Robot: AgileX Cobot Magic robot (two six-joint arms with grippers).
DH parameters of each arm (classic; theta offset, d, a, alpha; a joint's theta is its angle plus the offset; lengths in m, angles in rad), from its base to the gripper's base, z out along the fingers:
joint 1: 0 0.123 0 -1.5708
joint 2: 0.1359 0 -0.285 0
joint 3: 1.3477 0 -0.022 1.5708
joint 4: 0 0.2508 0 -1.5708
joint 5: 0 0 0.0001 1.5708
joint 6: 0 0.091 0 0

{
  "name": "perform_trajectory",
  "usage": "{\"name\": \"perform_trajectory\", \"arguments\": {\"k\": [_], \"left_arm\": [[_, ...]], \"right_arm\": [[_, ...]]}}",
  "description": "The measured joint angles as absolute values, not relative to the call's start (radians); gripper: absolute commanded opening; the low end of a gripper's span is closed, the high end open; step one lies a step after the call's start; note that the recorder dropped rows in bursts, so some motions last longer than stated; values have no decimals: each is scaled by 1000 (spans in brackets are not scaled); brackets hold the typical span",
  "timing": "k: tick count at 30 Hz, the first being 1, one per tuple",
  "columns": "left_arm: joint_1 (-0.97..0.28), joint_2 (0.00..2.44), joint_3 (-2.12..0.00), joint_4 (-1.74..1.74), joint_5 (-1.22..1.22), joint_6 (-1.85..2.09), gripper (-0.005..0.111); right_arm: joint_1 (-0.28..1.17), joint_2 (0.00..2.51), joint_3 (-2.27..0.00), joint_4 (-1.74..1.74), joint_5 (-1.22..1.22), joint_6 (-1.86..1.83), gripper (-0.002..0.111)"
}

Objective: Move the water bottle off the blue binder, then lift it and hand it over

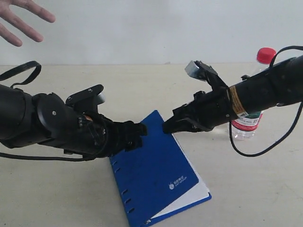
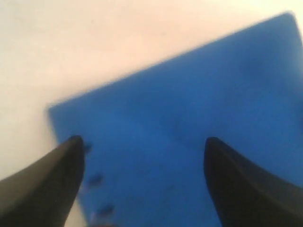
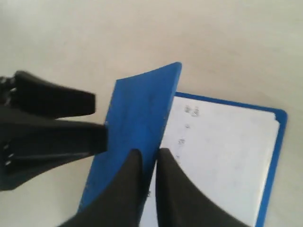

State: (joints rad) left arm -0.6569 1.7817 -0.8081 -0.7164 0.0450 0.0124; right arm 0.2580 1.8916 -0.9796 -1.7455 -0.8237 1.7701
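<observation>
Water bottle (image 1: pixel 247 124) stands upright on the table (image 1: pixel 255 189), red cap on top, its middle hidden behind my right arm. It is off the blue binder (image 1: pixel 156 175): near the binder's right side, not touching it.

Binder lies on the table between my two arms, one corner pointing away from the camera, punched holes along its left edge, small white logo on the front.

My right gripper (image 3: pixel 149 151): fingers drawn together, pinching the edge of the cover (image 3: pixel 137 109) near that far corner. In the wrist view the cover tilts up off the white pages (image 3: pixel 222 156), which lie bare beneath it. Only a thin slit shows between the two fingers, with the blue edge in it.

My left gripper (image 2: pixel 143 140): fingers spread wide, nothing between them, blue surface below and blurred. From outside it sits at the cover's far-left edge, facing the right gripper across the corner. Contact with the cover: cannot tell.

A person's hand (image 1: pixel 21 21), open with fingers spread, shows at the upper left of the exterior view, above my left arm and well apart from the binder
</observation>
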Motion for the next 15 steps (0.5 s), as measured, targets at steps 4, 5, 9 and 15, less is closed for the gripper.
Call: {"name": "perform_trajectory", "arguments": {"k": [4,5,9,15], "left_arm": [[-657,1765,-813,-716,38,12,64],[-657,1765,-813,-716,46,12,64],[-657,1765,-813,-716,66,12,64],[-657,1765,-813,-716,68,12,64]], "right_arm": [[276,1842,-1033,-1762,-862,1698,0],[278,1799,-1040,-1762,-820,1691,0],[278,1682,-1055,-1748,-772,1684,0],[278,1612,-1055,-1746,-810,1584,0]]}}
